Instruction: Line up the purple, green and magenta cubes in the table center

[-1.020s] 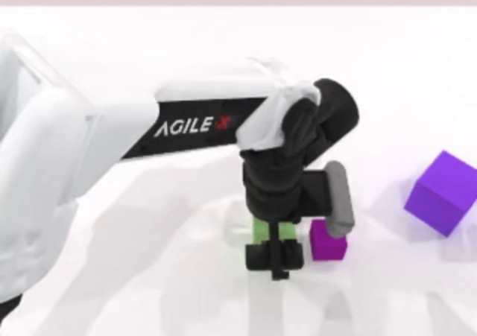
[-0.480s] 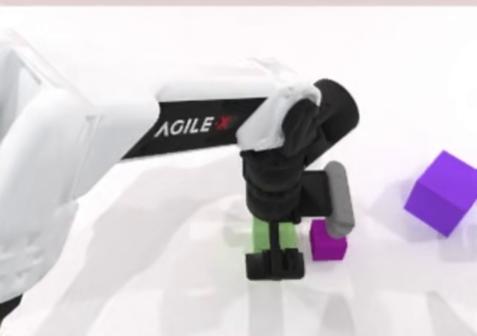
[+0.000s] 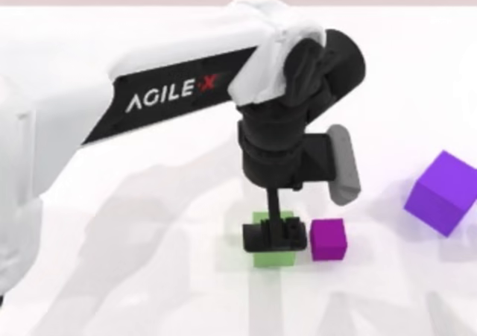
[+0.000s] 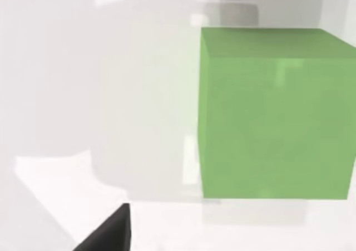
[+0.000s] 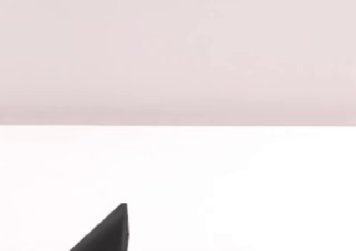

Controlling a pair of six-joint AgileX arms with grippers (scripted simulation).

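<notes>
Hovering over the green cube near the counter's middle, the left end effector has its fingers apart, straddling the cube. The magenta cube sits just beside it, so a sideways drift could knock it askew. The purple cube waits near the right edge. "AGILE·X" reads on the arm. The right arm is parked out of view.

Left gripper now higher above green cube, lifted clear; more green visible beneath it. Left arm swings toward 12 o'clock.
</notes>
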